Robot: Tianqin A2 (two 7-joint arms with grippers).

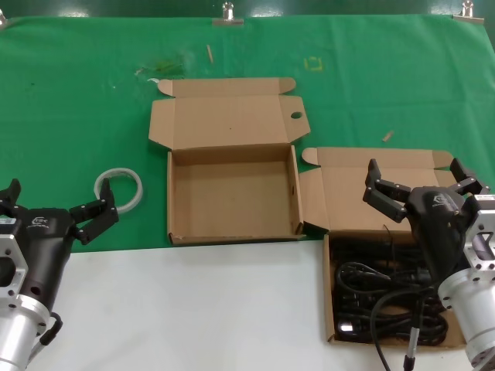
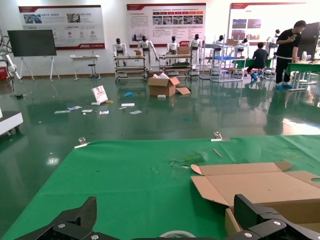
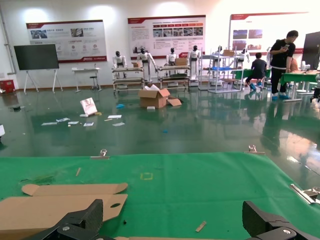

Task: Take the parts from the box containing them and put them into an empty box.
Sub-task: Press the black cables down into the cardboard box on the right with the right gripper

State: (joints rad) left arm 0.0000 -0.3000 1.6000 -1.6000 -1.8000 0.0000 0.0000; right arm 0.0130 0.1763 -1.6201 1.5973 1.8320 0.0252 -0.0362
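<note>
Overhead, right gripper [image 1: 421,185], fingers spread, above cable-filled box [image 1: 334,309].

Both arms end in matte black two-fingered grippers [image 1: 54,212] [image 1: 421,185] on silver cylindrical wrists. Each black housing bears a small white logo (unreadable). A black cable [image 1: 390,309] loops beside the right wrist.

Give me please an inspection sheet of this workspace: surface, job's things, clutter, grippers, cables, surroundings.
Surface: green cloth at the far part, white tabletop at the near edge.
Job's things: open brown cardboard box, empty, in the middle; same kind of box holding black parts on the right.
Clutter: white tape ring; small scraps on the cloth.
Grippers: left gripper open, beside the ring; right gripper open, above the full box.
Cables: black cords inside the full box.
Surroundings: hall with people, shelves, posters.
</note>
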